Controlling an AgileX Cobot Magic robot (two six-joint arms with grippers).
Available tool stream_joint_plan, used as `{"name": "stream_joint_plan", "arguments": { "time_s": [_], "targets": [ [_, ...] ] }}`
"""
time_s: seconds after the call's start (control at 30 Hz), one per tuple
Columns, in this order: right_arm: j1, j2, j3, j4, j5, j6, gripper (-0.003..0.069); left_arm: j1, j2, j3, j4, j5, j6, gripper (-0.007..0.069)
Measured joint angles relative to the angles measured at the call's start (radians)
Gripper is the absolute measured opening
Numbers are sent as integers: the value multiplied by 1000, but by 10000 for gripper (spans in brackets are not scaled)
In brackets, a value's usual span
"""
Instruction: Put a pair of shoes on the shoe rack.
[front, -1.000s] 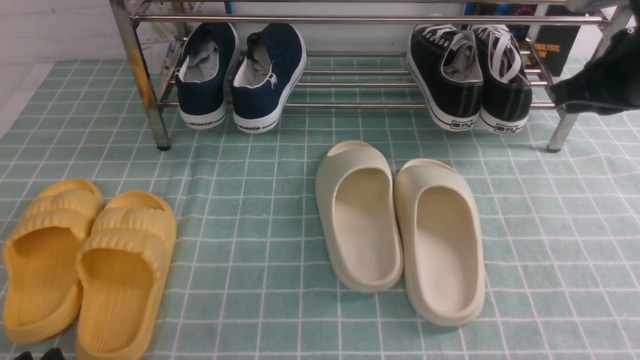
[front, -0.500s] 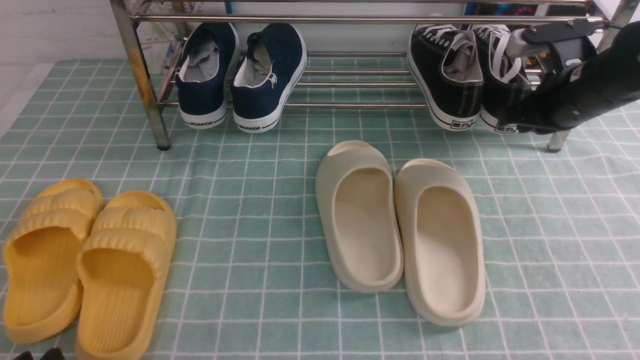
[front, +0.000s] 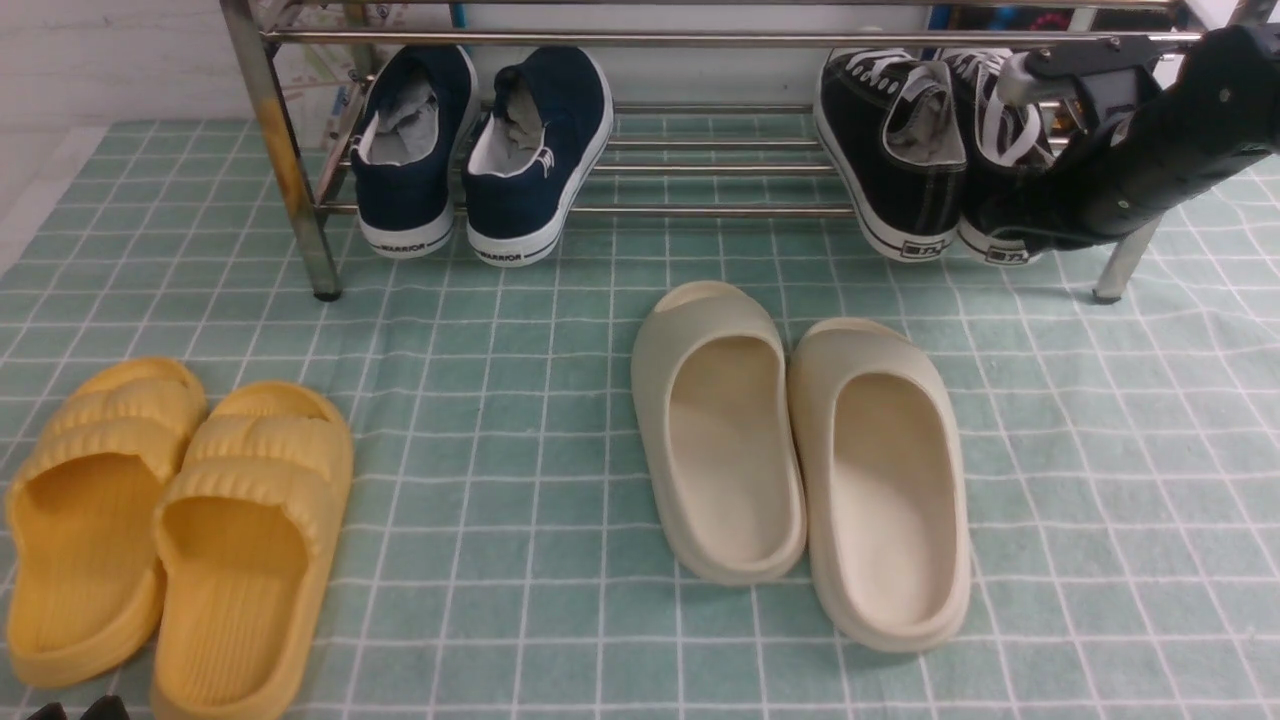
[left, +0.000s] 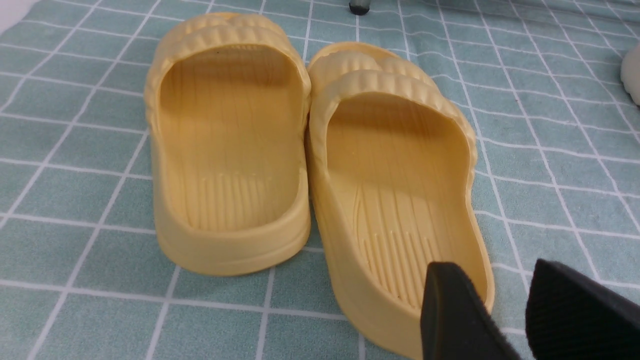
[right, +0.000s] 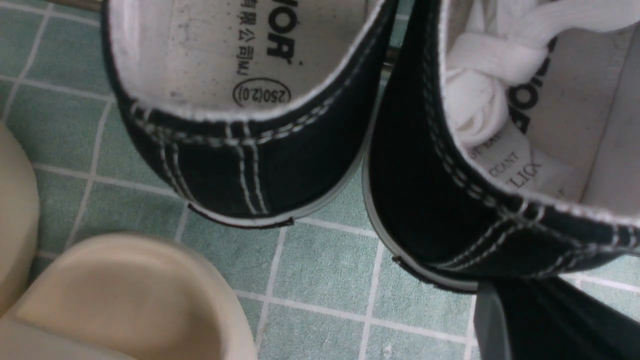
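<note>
At the near left of the green checked cloth we see a pair of yellow slippers, side by side with their toes pointing far. Our left gripper hangs at the near end of this pair. Its jaws stand partly open and nothing is between them.

At the far side, the shoe rack spans most of the width, its chrome legs standing on the cloth. On the left part of its lower rails sit the navy slip-ons, heels toward us. In the middle of the cloth lie the cream slippers, nearer to us than the rack and well apart from the yellow pair. They touch along their inner sides.

On the right part of the lower rails rest the black sneakers, the pair the task names. Their toes point far, their heels jut out past the front rail, and the two sit close beside each other. Our right gripper reaches in from the right to the heel of the right-hand sneaker. Its jaws are closed together, and we see nothing gripped in them. In the right wrist view a dark finger lies right at that heel. We cannot tell whether it presses on the shoe.
</note>
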Motion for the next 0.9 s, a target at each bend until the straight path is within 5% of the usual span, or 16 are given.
{"name": "stream_joint_plan", "arguments": {
  "time_s": [0.57,0.9],
  "targets": [
    [1,-226,32,33,91,-1,5,0,0,0,0,0,0,239],
    [1,-736,423,75,-21,-2,8,0,0,0,0,0,0,239]
  ]
}}
